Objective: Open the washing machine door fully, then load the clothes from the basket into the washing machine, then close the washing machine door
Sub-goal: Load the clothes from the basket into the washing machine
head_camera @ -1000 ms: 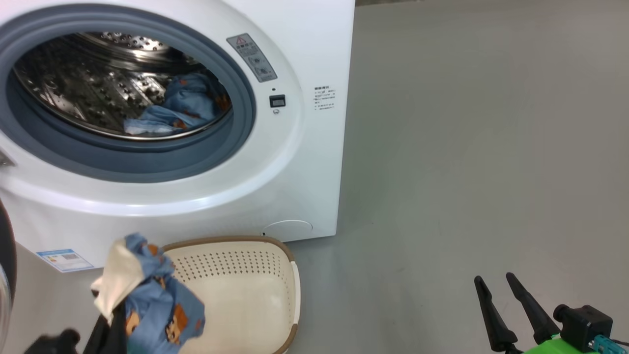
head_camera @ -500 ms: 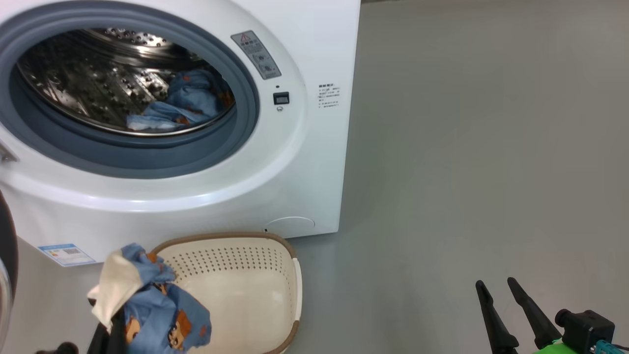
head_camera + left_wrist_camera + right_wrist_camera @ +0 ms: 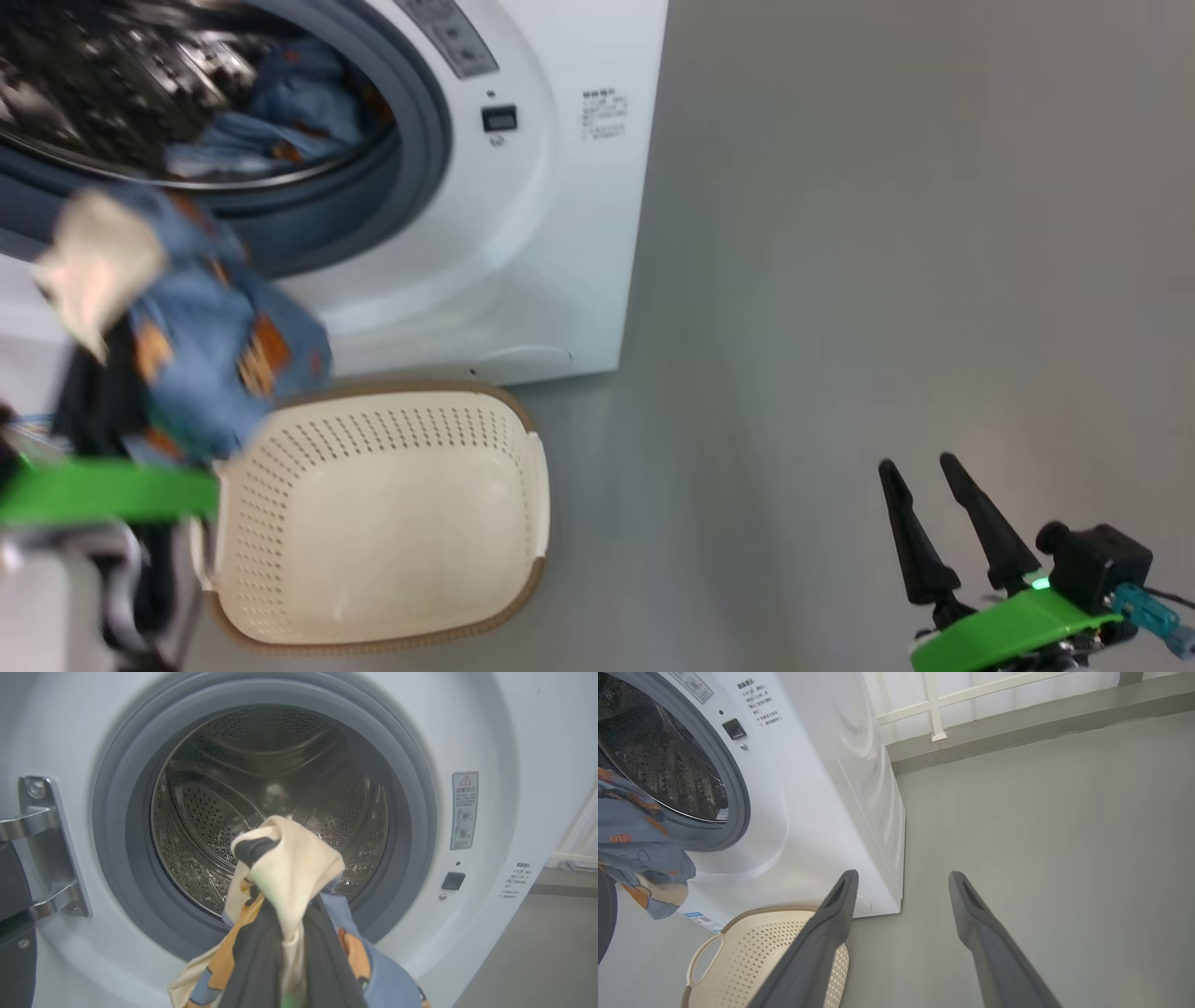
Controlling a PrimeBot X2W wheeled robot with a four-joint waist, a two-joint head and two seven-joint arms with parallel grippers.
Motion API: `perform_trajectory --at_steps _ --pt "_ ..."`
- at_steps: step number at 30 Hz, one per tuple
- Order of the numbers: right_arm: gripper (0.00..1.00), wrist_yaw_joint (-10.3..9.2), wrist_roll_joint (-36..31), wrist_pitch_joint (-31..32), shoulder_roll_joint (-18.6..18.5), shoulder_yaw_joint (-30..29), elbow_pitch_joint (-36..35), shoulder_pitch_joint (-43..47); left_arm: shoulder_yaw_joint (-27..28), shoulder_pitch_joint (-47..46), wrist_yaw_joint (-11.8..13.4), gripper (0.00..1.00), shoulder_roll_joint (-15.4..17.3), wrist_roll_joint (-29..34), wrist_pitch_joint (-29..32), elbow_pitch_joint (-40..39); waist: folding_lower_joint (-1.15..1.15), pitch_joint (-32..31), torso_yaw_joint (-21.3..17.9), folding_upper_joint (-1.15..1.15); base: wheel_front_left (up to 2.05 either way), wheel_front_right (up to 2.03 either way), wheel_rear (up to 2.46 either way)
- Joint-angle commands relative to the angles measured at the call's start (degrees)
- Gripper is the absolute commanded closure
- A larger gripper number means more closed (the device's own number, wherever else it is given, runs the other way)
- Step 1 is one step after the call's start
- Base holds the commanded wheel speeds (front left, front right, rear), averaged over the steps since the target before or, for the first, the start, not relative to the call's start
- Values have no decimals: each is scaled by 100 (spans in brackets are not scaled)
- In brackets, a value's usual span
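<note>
We judge the task past its middle. The washing machine (image 3: 523, 233) stands with its mouth uncovered and the door (image 3: 14, 961) swung aside on its steel hinge (image 3: 42, 849), so the opening step looks done. Some of the clothes (image 3: 271, 121), light blue with orange prints, lie inside the drum (image 3: 280, 774). The left end effector (image 3: 280, 905) is clenched on one more garment (image 3: 205, 345), a bunch of blue, cream and orange cloth that hangs before the gasket (image 3: 411, 812), short of the drum. The basket (image 3: 392, 439) sits on the floor (image 3: 887, 233) just in front of the machine. What we see of its inside is bare cream plastic, so this may be the last piece. The right end effector (image 3: 915, 462) is released, its fingers spread on nothing, well apart to the right over the floor. What is left, as we reckon, is to push this garment in, let go, draw back and shut the door. As for writing, a grey warning sticker with a red triangle (image 3: 465, 809) sits beside the opening, with a small block of dark print (image 3: 516, 879) below it and a blue-edged label (image 3: 707, 921) low on the front. All are too small for us to read, and we find no brand name.
</note>
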Motion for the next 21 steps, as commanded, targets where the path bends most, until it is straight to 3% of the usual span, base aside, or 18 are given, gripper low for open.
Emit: perform_trajectory --at_steps 1,7,21 --pt "0 17 -77 -69 -10 142 -152 -171 239 -464 -9 100 259 -32 -60 -109 0 392 -190 0 0 0 0" --pt "0 17 -93 -69 166 170 -195 -450 247 -1792 -9 100 584 -131 -60 494 0 881 -435 0 0 0 0" --pt "0 17 -41 -69 511 394 -226 -925 -168 -4228 -9 100 1478 -95 -60 3336 0 1735 -1149 0 0 0 0"
